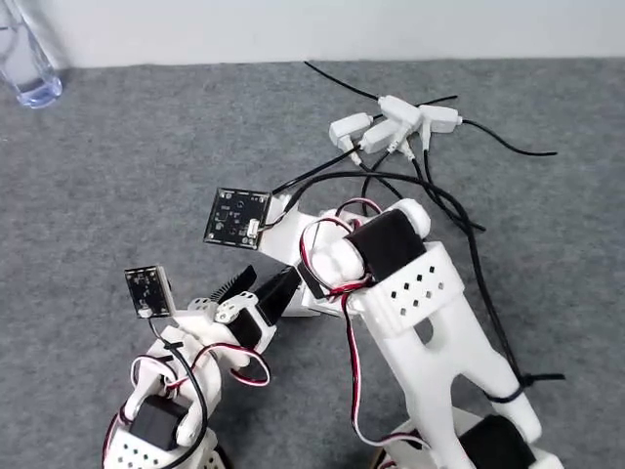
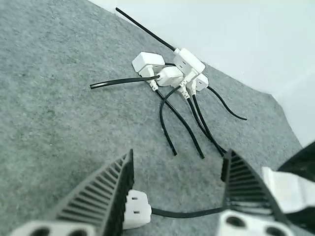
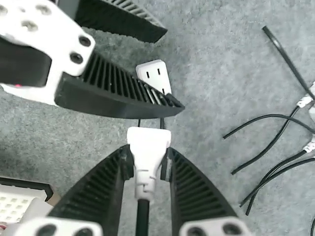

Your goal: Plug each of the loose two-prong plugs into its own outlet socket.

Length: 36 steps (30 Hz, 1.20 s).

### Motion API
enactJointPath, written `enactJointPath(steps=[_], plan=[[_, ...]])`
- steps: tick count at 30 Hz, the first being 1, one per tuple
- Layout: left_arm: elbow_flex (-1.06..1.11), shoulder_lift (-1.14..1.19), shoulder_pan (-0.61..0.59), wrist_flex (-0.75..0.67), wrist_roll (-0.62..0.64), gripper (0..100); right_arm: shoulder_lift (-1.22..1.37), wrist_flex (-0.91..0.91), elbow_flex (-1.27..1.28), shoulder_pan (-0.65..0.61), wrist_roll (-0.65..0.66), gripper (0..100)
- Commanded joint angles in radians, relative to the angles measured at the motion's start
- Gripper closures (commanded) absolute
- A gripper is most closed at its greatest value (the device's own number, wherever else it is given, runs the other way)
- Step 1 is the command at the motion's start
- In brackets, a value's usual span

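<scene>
The right claw point(image 3: 147, 153) is clenched on a white two-prong plug point(image 3: 148, 140) near the middle of the desk point(image 1: 117, 176). The left claw point(image 2: 179, 157) gapes above a white outlet socket point(image 3: 153, 76) just beyond, its ribbed finger point(image 3: 118, 93) lying across between them. A tangle of joined cords point(image 1: 395, 125) crowds the far edge.

White plug point(image 3: 147, 147), black cord point(image 3: 142, 219), grey mat point(image 1: 98, 195), black ribbed fingers point(image 3: 98, 201)

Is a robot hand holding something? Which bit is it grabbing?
The right gripper pinches the white plug by the two sides of its body. The left gripper holds nothing.
</scene>
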Motion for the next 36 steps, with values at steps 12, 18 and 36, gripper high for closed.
enactJointPath(steps=[12, 18, 36], plan=[[-0.005, 0.003, 0.009, 0.008, -0.014, 73, -0.028, -0.033, -0.084, -0.013, -0.048, 99.0], [-0.005, 0.003, 0.009, 0.008, -0.014, 73, -0.028, -0.073, -0.084, -0.015, -0.051, 99.0], [-0.013, 0.002, -0.117, 0.008, -0.014, 73, -0.027, -0.076, -0.040, -0.015, 0.005, 99.0]])
